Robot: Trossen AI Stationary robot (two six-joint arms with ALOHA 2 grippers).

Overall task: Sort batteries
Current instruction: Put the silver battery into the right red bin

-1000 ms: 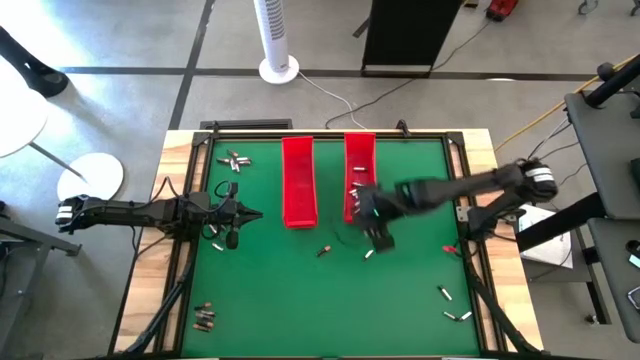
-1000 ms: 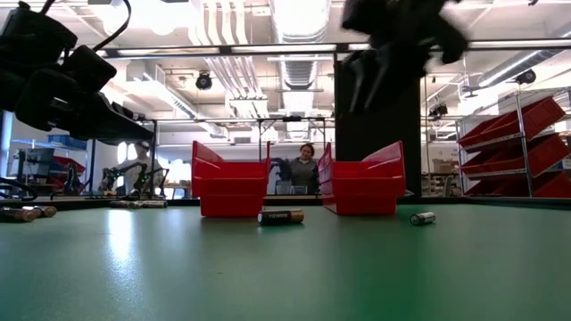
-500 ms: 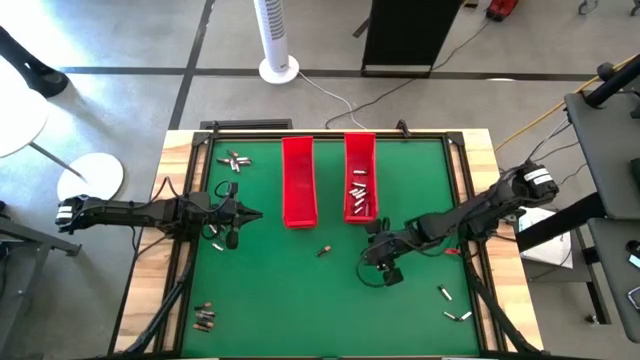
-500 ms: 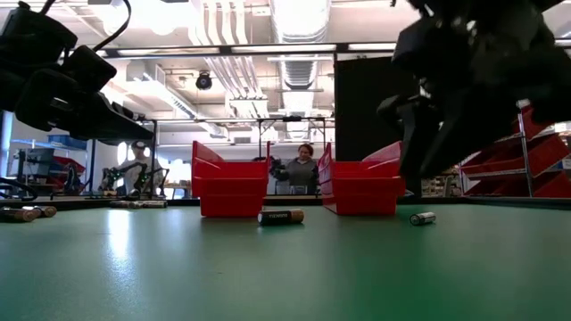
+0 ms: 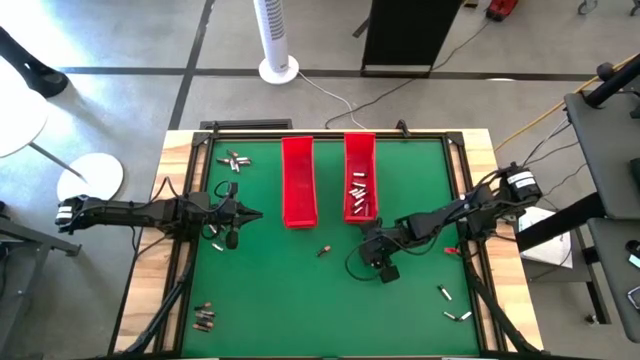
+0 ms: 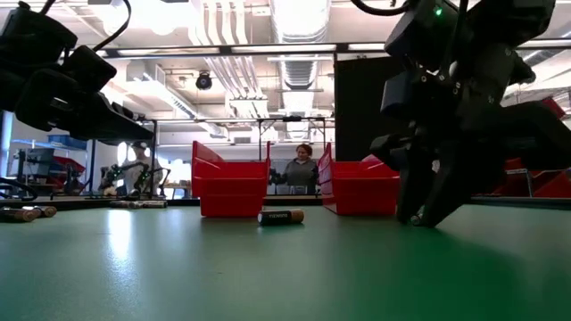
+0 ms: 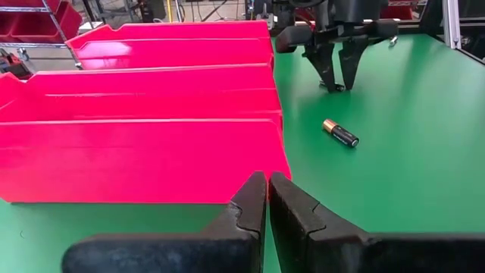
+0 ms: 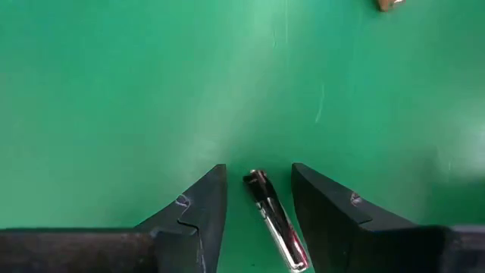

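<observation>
1. The right hand (image 5: 377, 262) is seen low over the green surface (image 5: 280, 290) at the frame's lower middle, its fingers (image 8: 198, 208) set part-open either side of a silvery battery (image 8: 274, 218), not gripping it.
2. A dark battery (image 5: 323, 250) lies apart, at centre.
3. The left hand (image 5: 238, 215), pressed closed and empty, waits at mid-left.
4. Two red trays (image 5: 298, 180) stand at upper centre; the right tray (image 5: 360, 160) holds silvery batteries (image 5: 358, 192).

**Right gripper drops from the tray to a loose cell**

A second ago the right gripper (image 5: 383, 266) hovered high at the near end of the right red tray (image 5: 359, 160). It has since swung away from the tray and lowered to the tabletop (image 5: 280, 290), its parted fingers (image 8: 198, 208) now straddling a silvery battery (image 8: 274, 219).
</observation>
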